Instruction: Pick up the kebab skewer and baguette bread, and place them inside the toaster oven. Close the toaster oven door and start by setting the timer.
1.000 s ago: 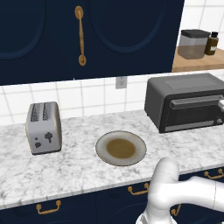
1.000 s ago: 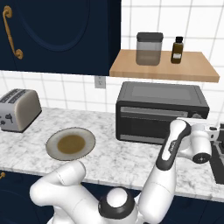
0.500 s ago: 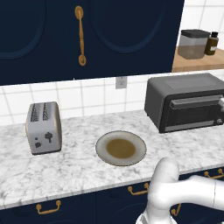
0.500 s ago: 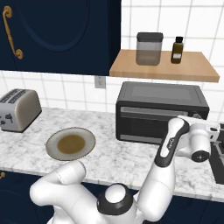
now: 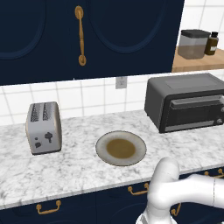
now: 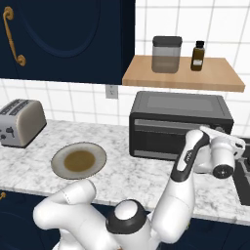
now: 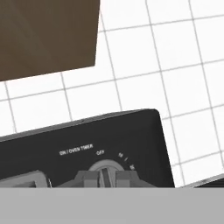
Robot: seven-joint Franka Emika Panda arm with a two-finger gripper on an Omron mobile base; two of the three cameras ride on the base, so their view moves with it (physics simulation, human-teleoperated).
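Only the arm's really budged since a second ago, gripper (image 7: 105, 177) pinched shut on the timer knob (image 7: 104, 168) of the closed toaster oven (image 6: 179, 124) at the counter's right end, probably to start it.

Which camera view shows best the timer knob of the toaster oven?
The hand view: the timer knob sits close up between the shut gripper fingertips, with the OFF marking legible above it. In the left base view it is a tiny dot at the toaster oven front's right edge. In the right base view the arm hides it.
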